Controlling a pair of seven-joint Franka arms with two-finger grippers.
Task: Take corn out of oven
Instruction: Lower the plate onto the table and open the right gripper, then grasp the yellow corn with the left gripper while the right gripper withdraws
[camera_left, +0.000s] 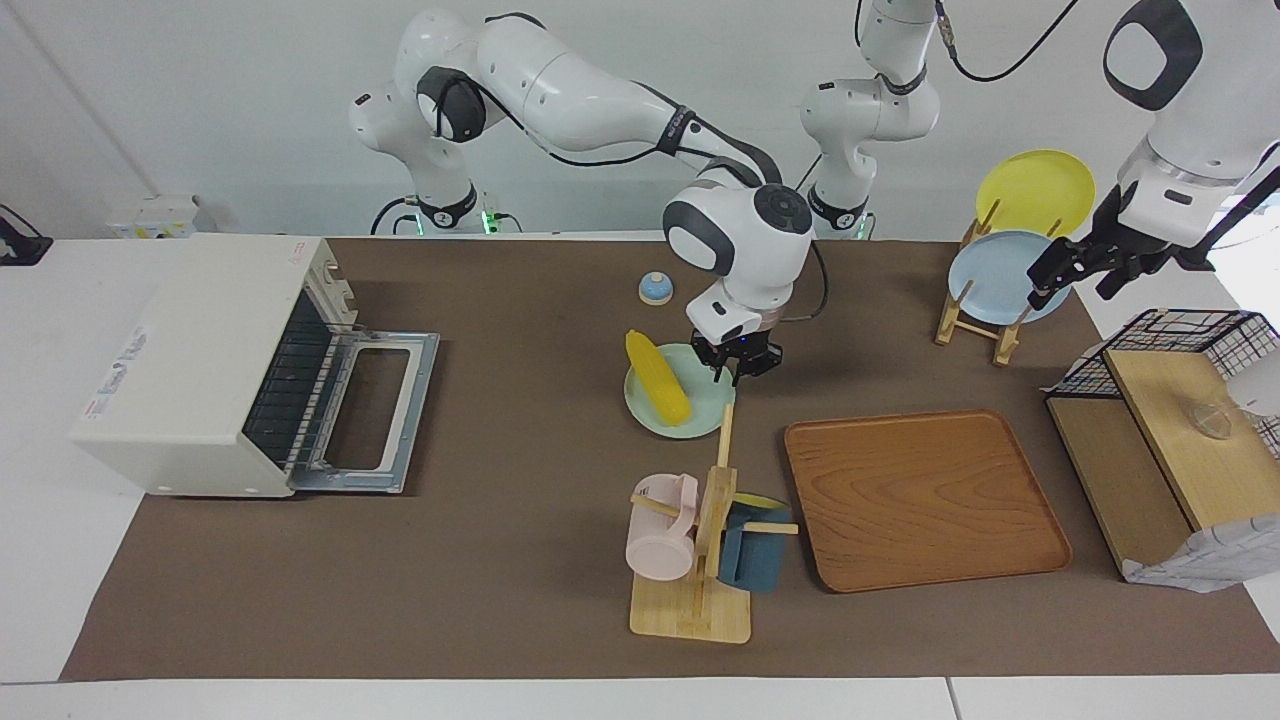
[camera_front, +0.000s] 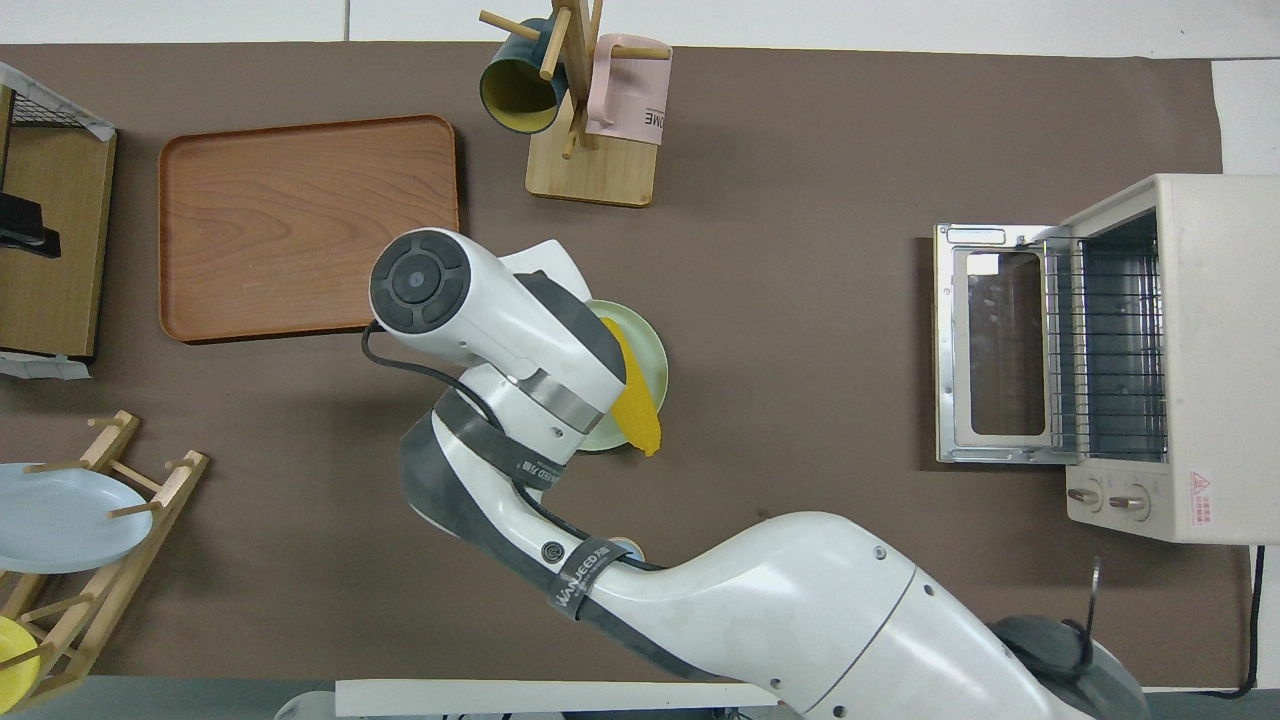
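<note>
Corn, the bright yellow tapered cob (camera_left: 658, 377), lies across the pale green round plate (camera_left: 700, 410) mid-table, well apart from the cream-white toaster oven (camera_left: 190, 350), whose door hangs open on a bare wire rack. So the removal looks done! The right gripper (camera_left: 742, 368) is by the plate's rim; whether it grips the rim, I cannot tell. The left gripper (camera_left: 1085, 268) waits over the wooden shelf.

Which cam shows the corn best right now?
Facing view: the whole corn shows, lying across the green plate, out of the oven. Overhead view: the right arm covers one end, leaving part of the cob visible.
</note>
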